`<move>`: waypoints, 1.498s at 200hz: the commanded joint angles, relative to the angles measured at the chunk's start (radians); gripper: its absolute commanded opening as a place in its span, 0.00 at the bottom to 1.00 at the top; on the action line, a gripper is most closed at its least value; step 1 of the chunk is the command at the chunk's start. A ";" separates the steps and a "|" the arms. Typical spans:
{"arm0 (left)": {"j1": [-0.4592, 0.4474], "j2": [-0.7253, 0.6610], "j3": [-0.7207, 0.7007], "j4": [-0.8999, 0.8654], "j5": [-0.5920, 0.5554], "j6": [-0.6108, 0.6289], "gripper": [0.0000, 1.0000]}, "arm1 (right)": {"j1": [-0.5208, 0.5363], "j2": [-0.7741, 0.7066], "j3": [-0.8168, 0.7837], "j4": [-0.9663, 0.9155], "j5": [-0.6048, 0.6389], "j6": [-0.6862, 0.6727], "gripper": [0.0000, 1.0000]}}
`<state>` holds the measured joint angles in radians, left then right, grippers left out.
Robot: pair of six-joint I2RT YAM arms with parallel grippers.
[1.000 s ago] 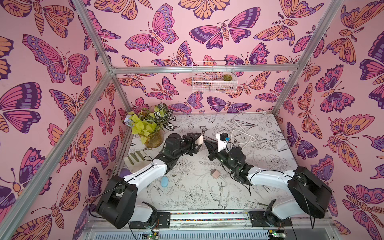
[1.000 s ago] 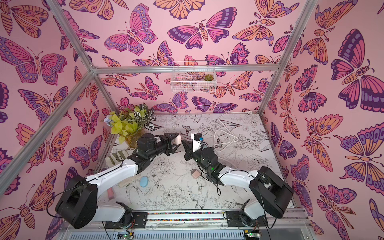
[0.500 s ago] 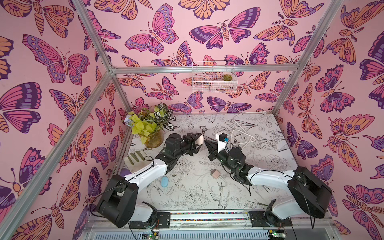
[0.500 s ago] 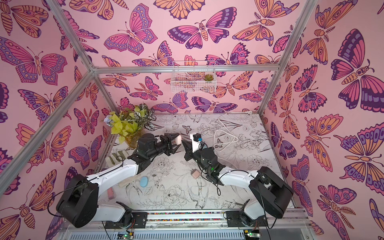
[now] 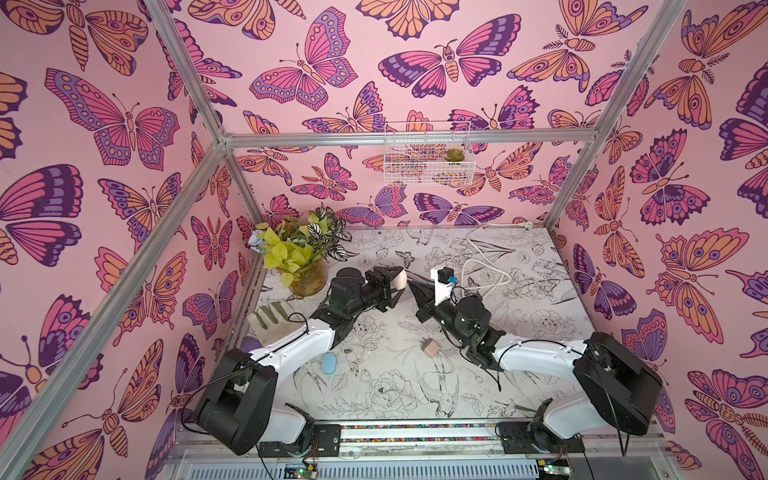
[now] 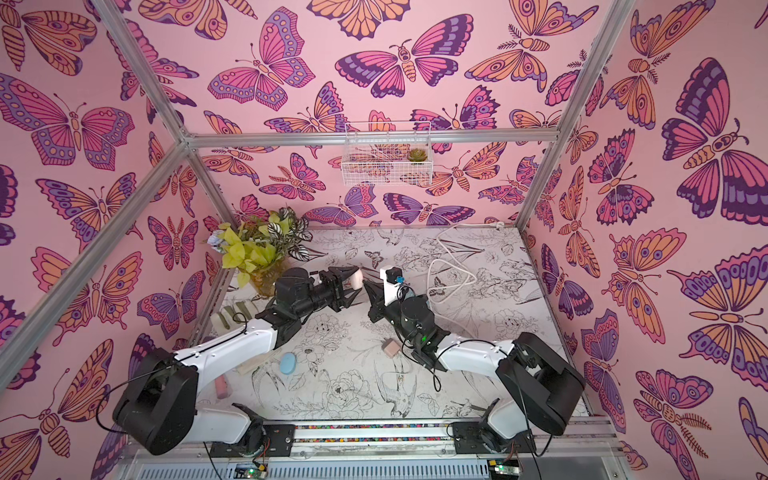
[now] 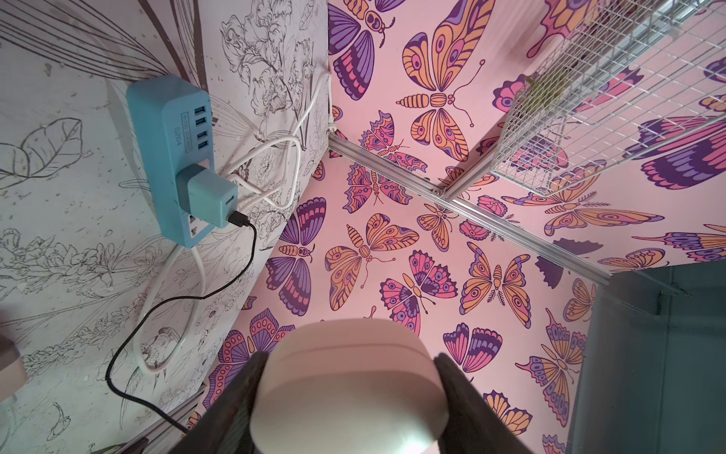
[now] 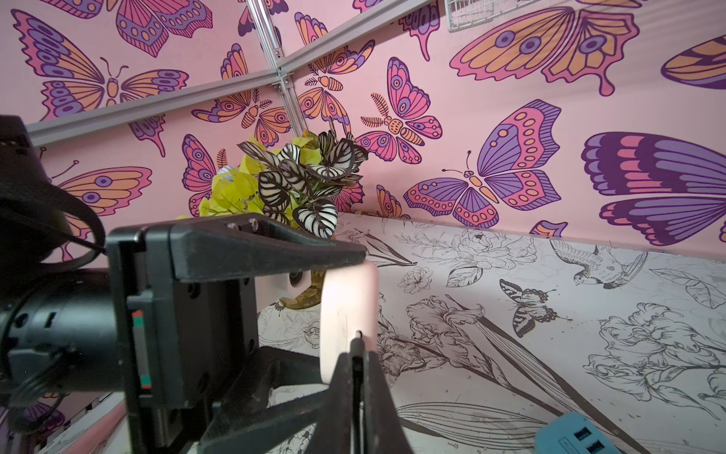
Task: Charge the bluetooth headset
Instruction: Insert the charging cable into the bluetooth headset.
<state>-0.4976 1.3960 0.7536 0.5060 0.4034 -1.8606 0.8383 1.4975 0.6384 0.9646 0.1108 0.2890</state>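
A white rounded bluetooth headset case (image 7: 347, 377) sits clamped between the black fingers of my left gripper (image 7: 347, 361), held above the table in both top views (image 5: 400, 278) (image 6: 354, 277). My right gripper (image 8: 356, 353) is shut on the black plug (image 8: 356, 339) of a charging cable. The plug tip touches the case (image 8: 347, 310) at its narrow edge. In both top views the right gripper (image 5: 412, 287) (image 6: 368, 287) points at the case from the right. The black cable (image 7: 188, 291) runs to a teal adapter (image 7: 208, 196) plugged into a blue power strip (image 7: 169, 157).
A potted plant (image 5: 303, 253) stands at the back left, close behind the left arm. White cable loops (image 5: 482, 266) lie at the back right. A tan cube (image 5: 430, 347) and a blue oval (image 5: 328, 363) lie on the table. A wire basket (image 5: 428, 160) hangs on the back wall.
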 commanded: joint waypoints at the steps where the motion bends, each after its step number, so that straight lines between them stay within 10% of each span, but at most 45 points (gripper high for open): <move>1: -0.030 -0.007 -0.003 0.060 0.102 0.000 0.28 | 0.008 0.045 0.018 -0.005 -0.071 0.033 0.00; 299: -0.056 -0.028 0.069 -0.173 0.126 0.185 0.00 | 0.009 0.109 0.119 -0.156 -0.122 0.146 0.00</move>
<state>-0.4919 1.4227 0.8280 0.3363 0.3279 -1.7054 0.8246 1.5906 0.7292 0.8822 0.0849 0.4229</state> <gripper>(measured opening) 0.613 0.075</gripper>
